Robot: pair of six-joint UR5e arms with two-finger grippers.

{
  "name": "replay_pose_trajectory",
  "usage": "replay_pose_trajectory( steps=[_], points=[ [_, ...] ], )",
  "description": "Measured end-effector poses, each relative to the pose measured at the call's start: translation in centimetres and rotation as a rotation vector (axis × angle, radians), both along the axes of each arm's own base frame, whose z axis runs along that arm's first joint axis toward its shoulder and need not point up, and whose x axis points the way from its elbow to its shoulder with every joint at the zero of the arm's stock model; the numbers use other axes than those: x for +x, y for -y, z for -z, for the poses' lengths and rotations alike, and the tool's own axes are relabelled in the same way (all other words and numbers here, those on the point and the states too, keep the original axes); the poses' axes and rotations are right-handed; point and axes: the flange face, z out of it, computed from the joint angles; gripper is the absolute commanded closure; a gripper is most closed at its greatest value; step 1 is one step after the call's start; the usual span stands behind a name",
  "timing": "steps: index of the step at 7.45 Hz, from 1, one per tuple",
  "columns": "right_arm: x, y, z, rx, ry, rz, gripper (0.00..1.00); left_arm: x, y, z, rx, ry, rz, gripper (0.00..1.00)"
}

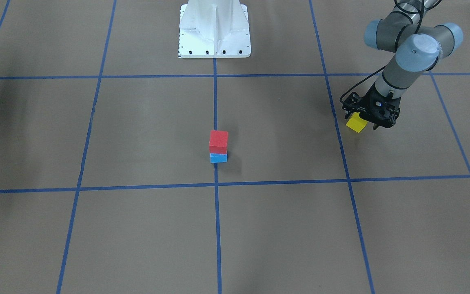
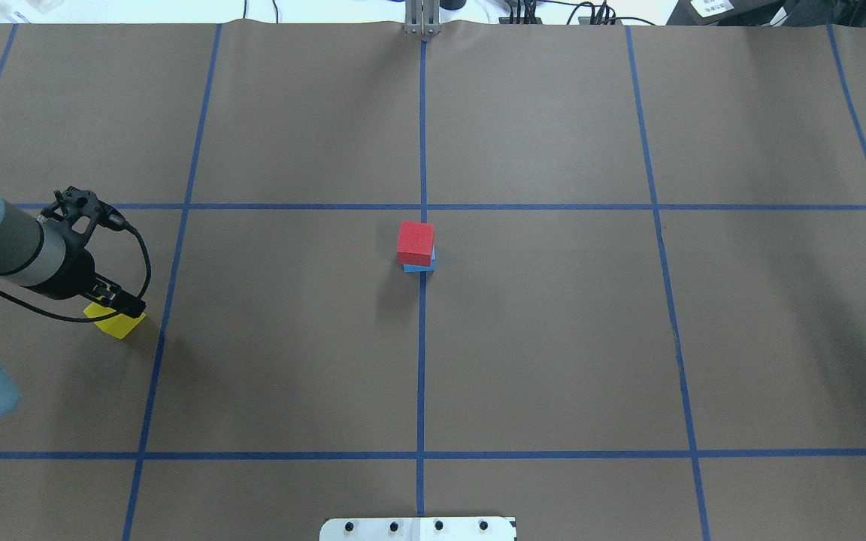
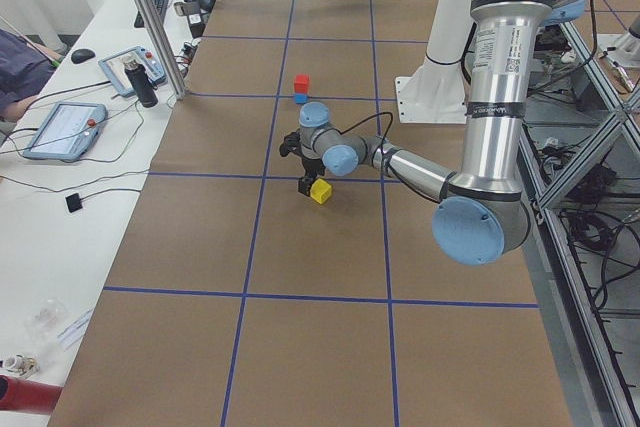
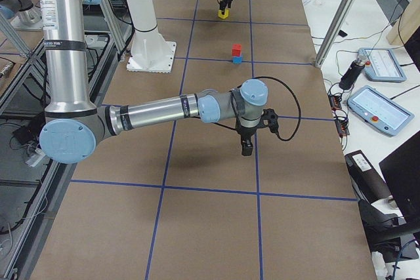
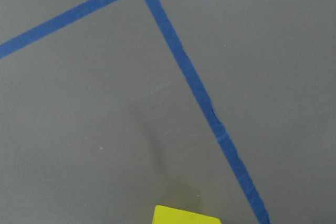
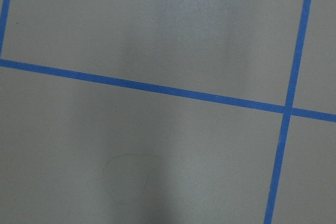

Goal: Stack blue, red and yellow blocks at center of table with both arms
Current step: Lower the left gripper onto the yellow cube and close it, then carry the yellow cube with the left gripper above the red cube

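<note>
The red block [image 2: 415,242] sits on the blue block [image 2: 419,267] at the centre of the desk [image 2: 553,338]. Seen from overhead, the yellow block [image 2: 117,324] lies near nine o'clock of them. The left gripper [image 2: 121,306] is right over it; it is open. The right gripper [image 4: 247,147] hangs over the desk; whether it is clenched I cannot tell.

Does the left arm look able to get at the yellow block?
Likely yes: the left gripper is right at the yellow block, with only bare table around it. The red block on the blue block stands away at the centre. The jaws are open.
</note>
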Motion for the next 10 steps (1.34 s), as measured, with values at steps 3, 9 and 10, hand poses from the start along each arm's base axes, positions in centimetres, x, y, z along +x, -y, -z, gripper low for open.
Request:
replay_pose_trajectory(
  steps=[3, 9, 10],
  points=[
    [0.0, 0.0, 0.0, -0.002, -0.001, -0.003, 0.01, 0.8, -0.6, -0.8, -0.012, 0.012, -0.017, 0.38],
    [-0.1, 0.4, 0.8, 0.005, 0.004, -0.009, 0.01, -0.2, -1.4, 2.4, -0.048, -0.009, -0.038, 1.00],
    [-0.1, 0.4, 0.8, 0.007, 0.005, -0.008, 0.01, -0.5, -1.2, 5.9, -0.076, -0.002, -0.038, 1.00]
  ],
)
